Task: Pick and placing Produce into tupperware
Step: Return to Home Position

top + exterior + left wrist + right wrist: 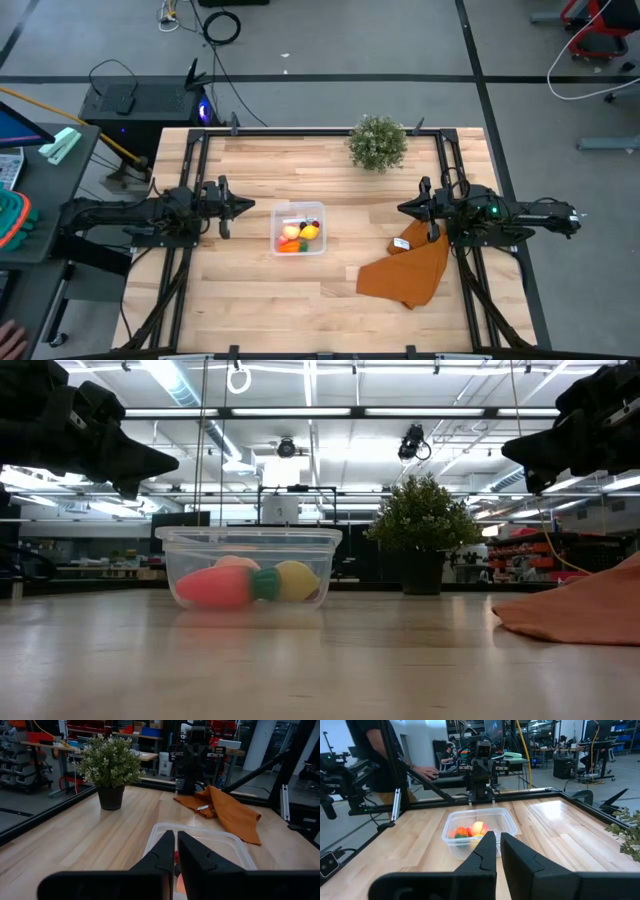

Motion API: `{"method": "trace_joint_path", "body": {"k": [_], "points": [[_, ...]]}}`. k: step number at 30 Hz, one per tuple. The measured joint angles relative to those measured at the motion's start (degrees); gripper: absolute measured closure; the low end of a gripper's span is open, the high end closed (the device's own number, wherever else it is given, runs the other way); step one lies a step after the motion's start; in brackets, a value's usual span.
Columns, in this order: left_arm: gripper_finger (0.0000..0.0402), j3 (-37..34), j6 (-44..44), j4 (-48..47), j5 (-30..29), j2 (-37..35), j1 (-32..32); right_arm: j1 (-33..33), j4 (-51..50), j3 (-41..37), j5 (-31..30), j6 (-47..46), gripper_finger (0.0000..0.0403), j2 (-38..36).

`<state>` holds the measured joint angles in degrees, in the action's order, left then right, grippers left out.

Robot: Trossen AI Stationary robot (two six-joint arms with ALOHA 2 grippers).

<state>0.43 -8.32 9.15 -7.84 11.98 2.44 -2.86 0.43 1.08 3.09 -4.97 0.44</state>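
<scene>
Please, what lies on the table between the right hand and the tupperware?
Only the bare table, as the high view shows. The orange cloth lies off the line from the right hand to the tupperware.

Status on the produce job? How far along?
Looks done: carrot, lemon and apple sit in the tupperware; I see no produce outside it. In hand: nothing; left gripper and right gripper flank it, shut and empty. Left: only parking the arms.

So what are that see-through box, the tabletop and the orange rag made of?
The tupperware looks like clear glossy plastic: the produce shows through. The table seems pale wood, with plank grain. The cloth appears soft matte fabric, lying in folds.
</scene>
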Motion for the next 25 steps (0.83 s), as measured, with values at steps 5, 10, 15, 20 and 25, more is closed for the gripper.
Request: {"method": "trace_joint_path", "body": {"k": [5,10,15,20,25], "points": [[0.0378,0.0,-0.02,0.0,0.0,0.0,0.0,0.01,0.01,0.0,-0.02,0.02,0.0403,0.01],[0.0369,0.0,-0.02,0.0,0.0,0.0,0.0,-0.01,0.01,0.0,-0.01,0.0,0.0403,0.0],[0.0363,0.0,0.0,0.0,0.0,0.01,0.0,-0.01,0.01,0.0,0.0,0.0,0.0403,0.01],[0.0366,0.0,0.0,0.0,0.0,0.01,0.0,-0.01,0.01,0.0,-0.02,0.0,0.0403,0.0],[0.0373,-0.01,-0.01,-0.01,0.0,0.0,0.0,-0.01,0.0,0.0,-0.02,0.02,0.0403,0.01]]}}
